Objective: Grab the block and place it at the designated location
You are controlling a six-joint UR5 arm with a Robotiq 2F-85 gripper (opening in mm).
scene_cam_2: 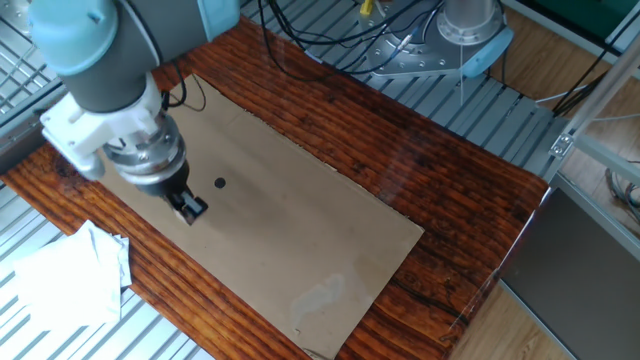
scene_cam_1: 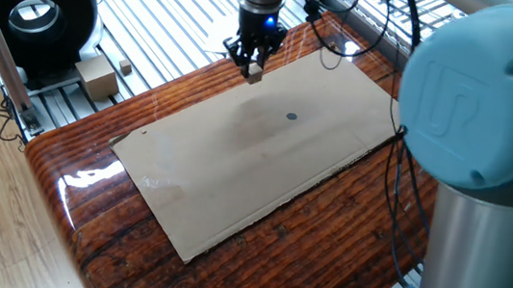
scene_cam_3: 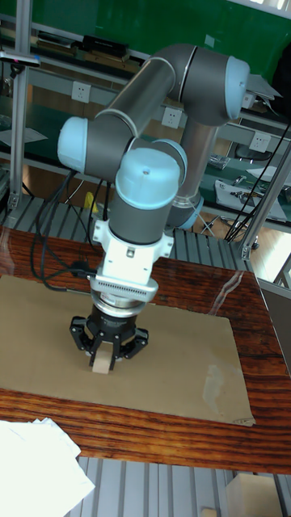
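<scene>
The block, a tiny tan wooden cube, sits between the fingers of my gripper, which is shut on it just above the tan cardboard sheet. In one fixed view the gripper holds the block over the sheet's far edge, up and left of the designated location, a small dark dot. In the other fixed view the gripper hangs a short way below and left of the dot. The dot does not show in the tall fixed view.
A black round device and a small cardboard box stand off the table's left side. Cables trail behind the sheet. White paper lies by the table's edge. My arm's big blue joint fills the foreground.
</scene>
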